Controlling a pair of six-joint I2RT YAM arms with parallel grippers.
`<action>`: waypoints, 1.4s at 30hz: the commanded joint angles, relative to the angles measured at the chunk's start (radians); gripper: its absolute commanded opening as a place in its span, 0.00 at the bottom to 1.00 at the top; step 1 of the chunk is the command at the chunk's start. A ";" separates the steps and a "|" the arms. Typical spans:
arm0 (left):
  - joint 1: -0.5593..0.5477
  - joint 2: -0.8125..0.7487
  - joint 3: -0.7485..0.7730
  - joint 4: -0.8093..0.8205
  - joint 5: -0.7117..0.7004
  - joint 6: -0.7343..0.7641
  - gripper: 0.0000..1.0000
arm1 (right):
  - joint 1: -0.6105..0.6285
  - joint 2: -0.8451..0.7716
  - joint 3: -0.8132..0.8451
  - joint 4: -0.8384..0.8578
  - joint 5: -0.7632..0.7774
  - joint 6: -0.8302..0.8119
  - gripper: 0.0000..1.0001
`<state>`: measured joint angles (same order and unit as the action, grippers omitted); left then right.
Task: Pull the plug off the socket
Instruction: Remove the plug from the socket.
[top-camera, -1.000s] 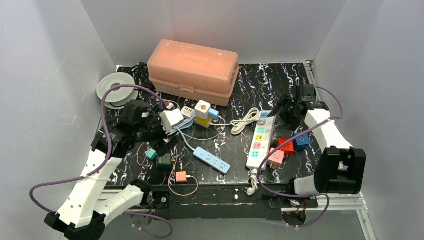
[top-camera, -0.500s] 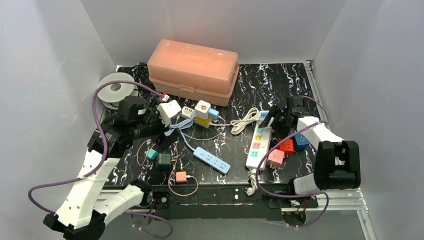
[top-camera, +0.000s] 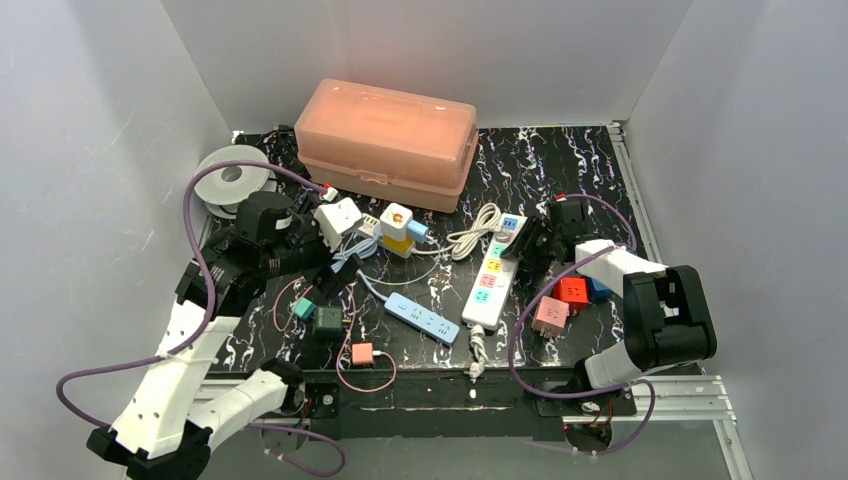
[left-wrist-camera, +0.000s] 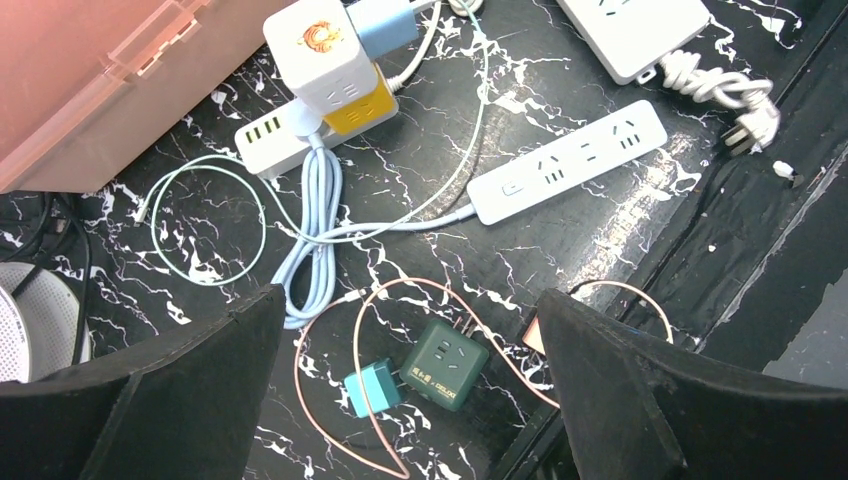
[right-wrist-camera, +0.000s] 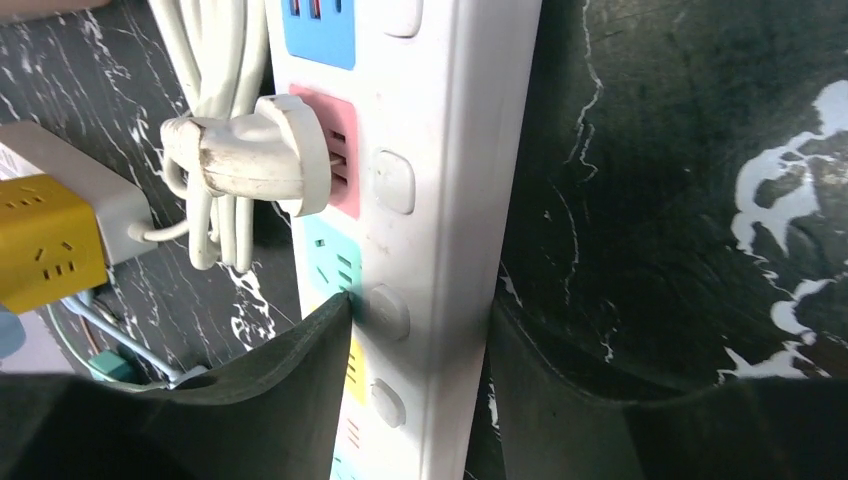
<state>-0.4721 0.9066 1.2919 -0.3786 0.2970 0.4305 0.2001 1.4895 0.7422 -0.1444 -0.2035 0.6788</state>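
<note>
A white power strip (top-camera: 490, 272) with coloured sockets lies at the centre right of the table. A white plug (right-wrist-camera: 270, 160) sits in its pink socket, and the plug's coiled white cable (top-camera: 475, 225) lies to the left. My right gripper (top-camera: 525, 245) straddles the strip (right-wrist-camera: 440, 150) partway along, below the plug. One finger presses the socket face, the other the strip's far edge, so this gripper (right-wrist-camera: 420, 310) is shut on the strip. My left gripper (left-wrist-camera: 410, 300) hangs wide open above the table at the left, holding nothing.
Under the left gripper lie a green cube adapter (left-wrist-camera: 445, 362), a teal plug (left-wrist-camera: 372, 387) and a pink cable loop. A blue strip (top-camera: 423, 318), a yellow-white cube stack (top-camera: 398, 228), a peach box (top-camera: 388, 143), a spool (top-camera: 232, 178), and red (top-camera: 572, 291) and pink (top-camera: 550, 314) cubes surround them.
My right gripper has moved left and narrowed its jaws onto the white power strip, which slid left with it. The left arm lifted slightly at first, then stayed still.
</note>
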 joint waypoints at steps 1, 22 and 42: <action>0.006 -0.015 -0.015 -0.016 0.028 -0.010 0.98 | 0.030 0.023 -0.060 0.128 0.052 0.071 0.52; -0.010 0.154 -0.092 0.205 0.319 -0.027 0.98 | 0.143 -0.209 0.012 0.103 0.081 0.085 0.01; -0.130 0.473 -0.092 0.557 0.382 0.131 0.98 | 0.216 -0.080 0.033 0.232 0.055 0.093 0.01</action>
<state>-0.5934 1.3460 1.1790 0.1493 0.6067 0.4908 0.3782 1.4433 0.7540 0.0032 -0.1009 0.7864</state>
